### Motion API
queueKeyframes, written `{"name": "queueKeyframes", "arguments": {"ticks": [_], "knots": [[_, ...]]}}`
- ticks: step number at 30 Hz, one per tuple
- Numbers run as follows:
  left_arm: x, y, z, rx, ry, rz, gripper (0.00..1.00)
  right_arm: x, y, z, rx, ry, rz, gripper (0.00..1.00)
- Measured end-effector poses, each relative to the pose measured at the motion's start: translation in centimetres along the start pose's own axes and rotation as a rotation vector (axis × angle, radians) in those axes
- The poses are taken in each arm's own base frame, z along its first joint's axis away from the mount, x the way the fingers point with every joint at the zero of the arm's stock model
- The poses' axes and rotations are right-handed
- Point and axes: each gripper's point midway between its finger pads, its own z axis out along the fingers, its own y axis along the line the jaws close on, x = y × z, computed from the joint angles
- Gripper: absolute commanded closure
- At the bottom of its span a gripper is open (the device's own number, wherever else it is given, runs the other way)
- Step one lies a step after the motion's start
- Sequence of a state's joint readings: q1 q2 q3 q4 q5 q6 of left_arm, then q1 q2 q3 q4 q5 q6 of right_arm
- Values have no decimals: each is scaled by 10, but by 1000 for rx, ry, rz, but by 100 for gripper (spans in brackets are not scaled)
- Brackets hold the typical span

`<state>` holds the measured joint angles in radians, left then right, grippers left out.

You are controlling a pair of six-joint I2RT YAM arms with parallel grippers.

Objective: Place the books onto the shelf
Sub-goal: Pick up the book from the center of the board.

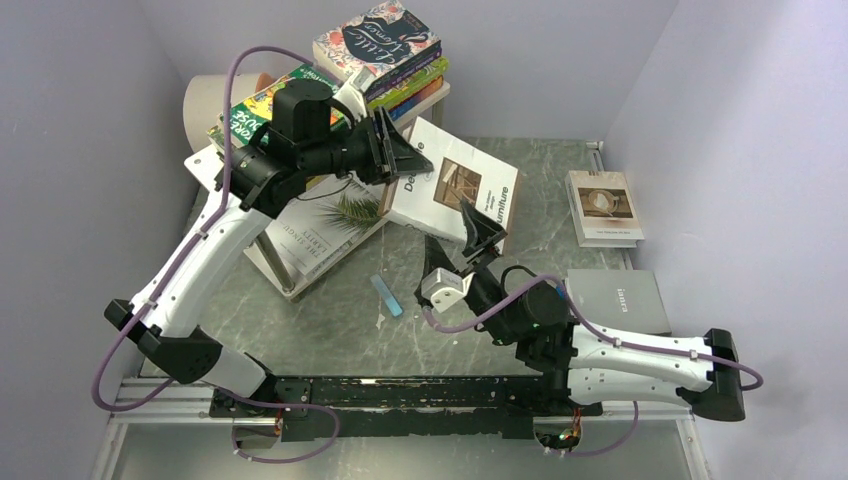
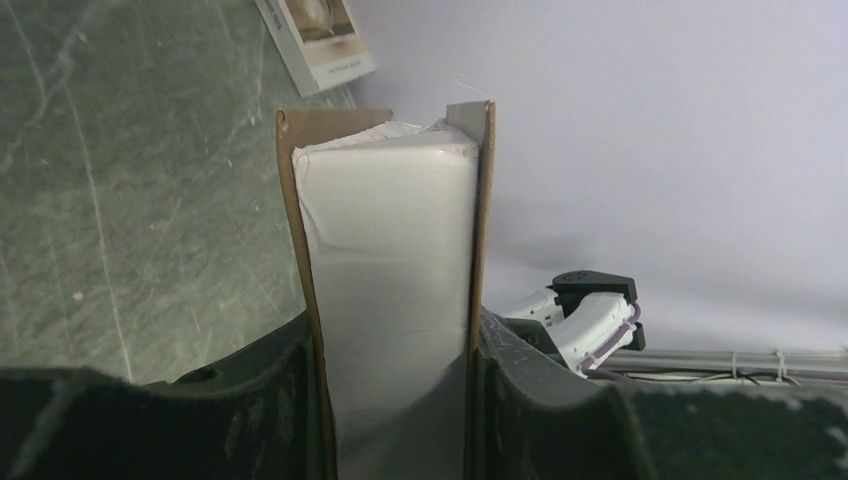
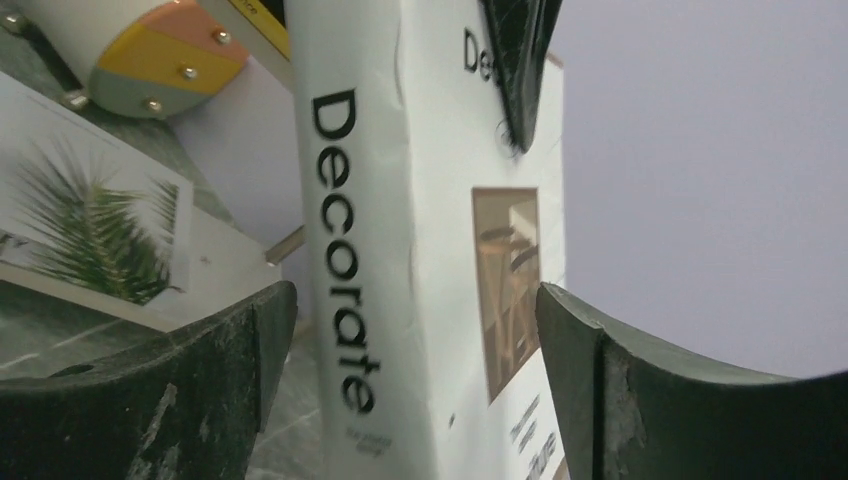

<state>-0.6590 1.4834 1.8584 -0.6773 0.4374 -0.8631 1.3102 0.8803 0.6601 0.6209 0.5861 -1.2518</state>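
Though right gripper (image 1: 482,230) agape, left gripper (image 1: 398,150) tight on Decorate book (image 1: 460,185); marbled table (image 1: 330,320), lilac walls (image 1: 720,80).

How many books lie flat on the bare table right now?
2: a white book at far right, possibly atop another, and a grey book nearer, beside the right arm. The Decorate book stands in the left pincer.

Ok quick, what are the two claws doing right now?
Left claw: closed, holding the white Decorate book.
Right claw: open around that book, not gripping.
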Motion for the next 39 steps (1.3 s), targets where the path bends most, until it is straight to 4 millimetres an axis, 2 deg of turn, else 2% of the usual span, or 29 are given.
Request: {"name": "queueKeyframes", "arguments": {"ticks": [5,9,13,17,23,26,30,32,34,36,39], "knots": [[-26,-13,-11,15,-95,41,73,1,8,-5,-58,5,109,6],[-49,-28,-22,36,-189,90,72,-9,2,-9,-80,-33,262,6],[-69,-43,-29,65,-275,124,73,-19,-13,-15,-54,-52,527,6],[-89,-60,-38,99,-373,152,74,-36,-34,-7,-9,-18,885,7],[-117,-73,-49,117,-514,168,73,-46,-36,-6,39,19,1367,2],[-126,-76,-58,119,-575,167,72,-46,-43,-5,79,10,1561,0],[-133,-82,-74,119,-643,166,72,-40,-66,12,128,-30,1729,0],[-137,-87,-84,130,-673,169,71,-31,-89,32,165,-68,1786,1],[-139,-91,-91,132,-699,171,71,-18,-102,49,169,-105,1837,1],[-142,-92,-95,131,-720,169,72,-5,-102,59,145,-133,1892,0],[-145,-92,-98,129,-737,167,72,10,-90,65,77,-172,1987,0]]}}
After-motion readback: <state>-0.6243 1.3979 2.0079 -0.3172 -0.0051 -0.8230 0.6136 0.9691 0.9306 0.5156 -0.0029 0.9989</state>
